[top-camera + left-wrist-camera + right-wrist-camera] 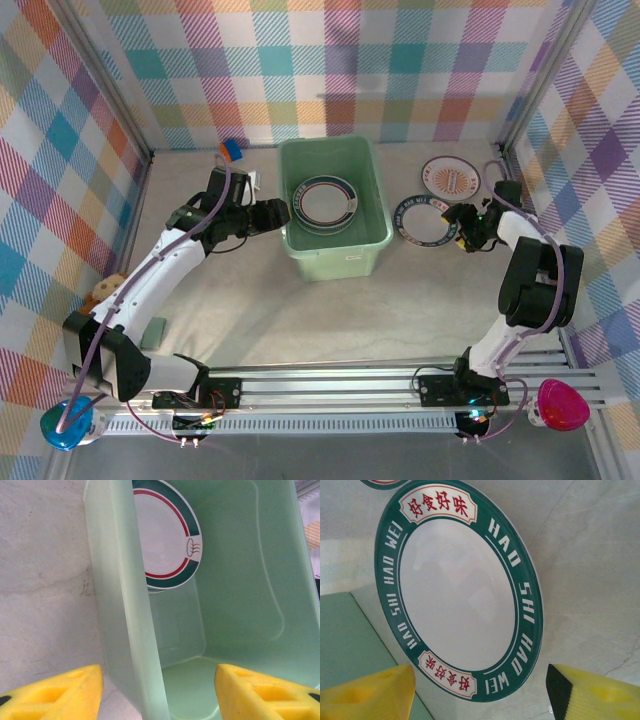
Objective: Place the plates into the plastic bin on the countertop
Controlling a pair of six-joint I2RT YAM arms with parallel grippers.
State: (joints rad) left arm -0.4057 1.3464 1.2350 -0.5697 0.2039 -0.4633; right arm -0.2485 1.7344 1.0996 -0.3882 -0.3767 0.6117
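The pale mint-green plastic bin (336, 262) stands in the middle of the countertop (300, 320). Stacked plates (325, 203) with dark teal and red rims lie inside it (167, 535). My left gripper (283, 215) is open, and its yellow fingers straddle the bin's left wall (125, 605) without touching it. A teal-rimmed plate (428, 220) with white lettering lies flat to the right of the bin. My right gripper (462, 226) is open at that plate's right edge, and the plate's near rim (470, 680) lies between the fingers. Behind it lies a plate with an orange pattern (450, 178).
A corner of the bin (345, 640) lies close to the lettered plate. A small blue and orange object (231, 150) sits at the back wall. A grey-green block (153, 332) and a brownish item (108, 292) lie by the left arm. Plaid walls close in three sides.
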